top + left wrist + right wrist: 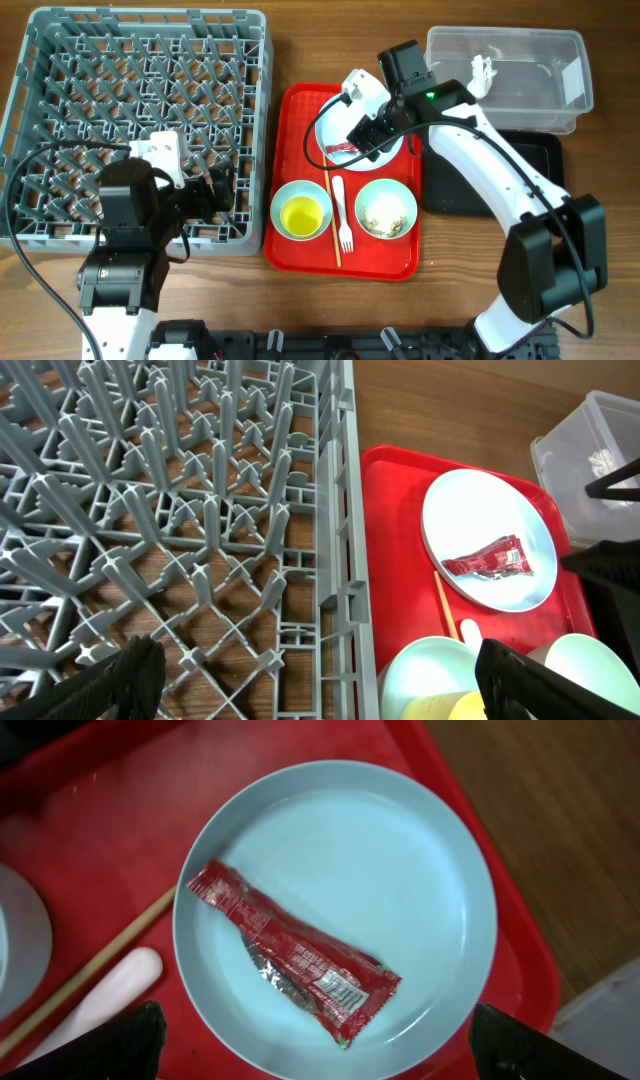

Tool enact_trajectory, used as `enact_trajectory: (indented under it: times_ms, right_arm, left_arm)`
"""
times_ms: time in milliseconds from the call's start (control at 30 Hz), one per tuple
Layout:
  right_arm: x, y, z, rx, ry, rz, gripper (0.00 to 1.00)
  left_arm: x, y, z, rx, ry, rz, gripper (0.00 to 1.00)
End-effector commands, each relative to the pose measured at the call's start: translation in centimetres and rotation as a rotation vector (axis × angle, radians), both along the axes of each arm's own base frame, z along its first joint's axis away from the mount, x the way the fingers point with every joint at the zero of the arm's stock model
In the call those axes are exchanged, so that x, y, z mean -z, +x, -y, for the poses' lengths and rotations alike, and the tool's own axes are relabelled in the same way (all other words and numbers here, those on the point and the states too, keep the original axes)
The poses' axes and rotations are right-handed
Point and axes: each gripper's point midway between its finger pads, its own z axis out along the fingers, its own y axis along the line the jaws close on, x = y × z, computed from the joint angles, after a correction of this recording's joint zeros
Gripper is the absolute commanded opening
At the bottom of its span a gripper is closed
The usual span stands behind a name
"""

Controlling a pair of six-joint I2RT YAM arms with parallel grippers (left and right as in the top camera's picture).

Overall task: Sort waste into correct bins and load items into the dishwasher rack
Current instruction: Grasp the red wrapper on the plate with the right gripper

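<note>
Right tool (318,1052) hangs spread wide, red sachet wrapper (295,960) on the plate (400,850) beneath it; left tool (325,685) likewise spread, rack (180,510) beneath.

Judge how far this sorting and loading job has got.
Done: a white scrap lies in the clear tub. In hand: the open right gripper hovers over the red wrapper on the plate. Left: that wrapper, food scraps in one bowl, then plate, that bowl, second bowl with yellow cup inside, fork, chopstick, all on the red tray; no dish shows in the rack, over which the left gripper hangs open.
</note>
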Motion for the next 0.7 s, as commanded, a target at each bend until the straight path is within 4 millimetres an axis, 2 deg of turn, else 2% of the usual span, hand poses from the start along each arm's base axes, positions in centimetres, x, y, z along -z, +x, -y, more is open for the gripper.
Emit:
enact_trajectory:
  times_ms: [0,133,267,400,467,600,667]
  right_arm:
    - [3.7,-1.1,-0.4,-0.114,-0.026,-0.089,0.98]
    - [6.9,-1.5,-0.3,-0.128,-0.054,-0.155,0.98]
    - [9.9,-0.6,-0.5,-0.099,-0.060,-0.173,0.95]
    - [10.6,0.3,-0.7,-0.069,-0.052,-0.151,0.94]
    - [10.5,0.6,-0.8,-0.069,-0.047,-0.139,0.81]
    - [10.5,0.8,-0.9,-0.033,-0.033,-0.142,0.34]
    - [10.4,1.0,-1.0,0.020,-0.016,-0.149,0.17]
  left_arm:
    - [-0.6,0.3,-0.1,-0.006,-0.012,0.008,1.00]
    - [-0.5,0.3,-0.1,-0.006,-0.012,0.005,1.00]
    - [-0.5,0.3,-0.1,-0.006,-0.012,0.005,1.00]
    - [-0.5,0.3,-0.1,-0.006,-0.012,0.005,1.00]
    - [-0.6,0.3,0.0,-0.005,-0.012,0.005,1.00]
    - [-0.6,0.3,0.0,-0.005,-0.012,0.005,1.00]
    - [-0.6,0.3,-0.1,-0.006,-0.012,0.005,1.00]
